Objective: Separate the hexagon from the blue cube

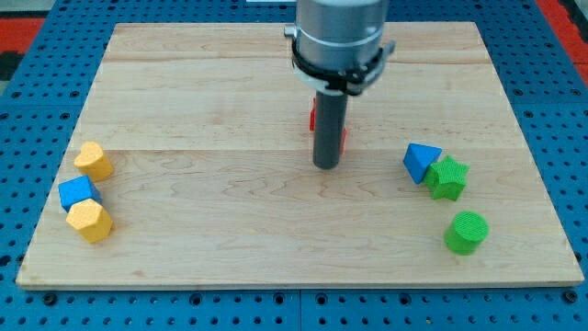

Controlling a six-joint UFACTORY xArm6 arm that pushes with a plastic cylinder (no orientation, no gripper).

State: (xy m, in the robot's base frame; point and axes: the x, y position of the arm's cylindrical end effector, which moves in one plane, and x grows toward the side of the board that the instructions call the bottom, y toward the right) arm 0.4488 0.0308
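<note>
Clawless, our rod sets its tip [325, 166] mid-board, holding nothing.
We see the yellow hexagon [89, 221] touching the blue cube [78, 192] at the view's left edge, another yellow block [93, 160] just above. A red block [343, 136] hides behind our rod; blue triangle [420, 161], green star [448, 177] and green cylinder [466, 232] sit right.

A pale wooden board [184, 202] rests on blue perforated pegboard [37, 83].
</note>
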